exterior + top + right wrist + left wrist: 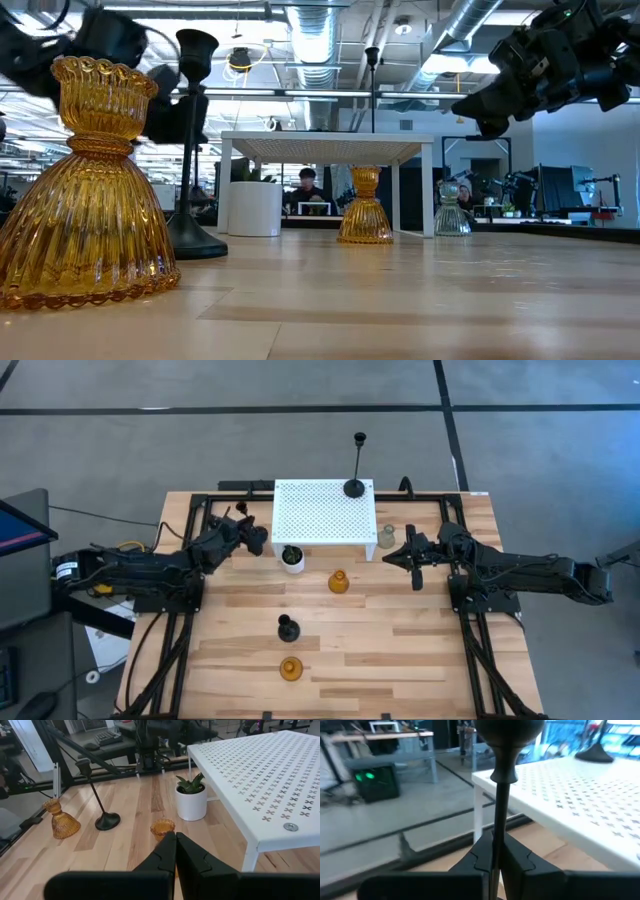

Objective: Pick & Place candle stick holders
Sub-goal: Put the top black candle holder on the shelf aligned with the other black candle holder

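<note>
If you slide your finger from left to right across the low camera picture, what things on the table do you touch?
Big amber holder → black candlestick → white plant pot → second amber holder → clear glass holder.

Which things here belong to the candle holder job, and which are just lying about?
Job: black holder on stand, black holder on table, held black holder in left gripper, middle amber holder, front amber holder, clear holder.
Lying about: potted plant, white stand.

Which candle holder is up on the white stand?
The tall black holder at the white stand's far corner; the other holders in view stand on the wooden table, except the black one held in the left gripper.
</note>
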`<state>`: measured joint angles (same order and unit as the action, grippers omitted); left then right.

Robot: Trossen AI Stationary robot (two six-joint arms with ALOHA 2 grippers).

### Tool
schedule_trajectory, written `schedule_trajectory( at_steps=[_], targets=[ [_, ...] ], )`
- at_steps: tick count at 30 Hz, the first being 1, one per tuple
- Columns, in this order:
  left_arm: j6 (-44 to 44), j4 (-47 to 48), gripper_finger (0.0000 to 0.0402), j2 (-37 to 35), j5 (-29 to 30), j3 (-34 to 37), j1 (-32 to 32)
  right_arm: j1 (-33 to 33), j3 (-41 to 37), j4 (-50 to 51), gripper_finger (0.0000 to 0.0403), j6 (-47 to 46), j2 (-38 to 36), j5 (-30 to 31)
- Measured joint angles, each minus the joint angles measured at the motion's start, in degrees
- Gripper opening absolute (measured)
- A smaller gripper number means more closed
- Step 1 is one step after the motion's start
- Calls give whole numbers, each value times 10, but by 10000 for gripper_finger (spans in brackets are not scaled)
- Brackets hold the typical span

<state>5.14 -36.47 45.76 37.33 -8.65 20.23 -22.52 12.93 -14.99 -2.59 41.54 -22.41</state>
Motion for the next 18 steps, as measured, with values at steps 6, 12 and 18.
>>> schedule_trajectory(
  at_steps=[6,12,18],
  targets=[
    [-19,193,13,0,62,-110,0,0,0,16,0,0,0,0],
    [-81,238,13,0,77,-203,0,0,0,18,0,2,0,0],
    [-114,240,13,2,-36,-304,10,0,0,18,0,2,0,0]
  ],
)
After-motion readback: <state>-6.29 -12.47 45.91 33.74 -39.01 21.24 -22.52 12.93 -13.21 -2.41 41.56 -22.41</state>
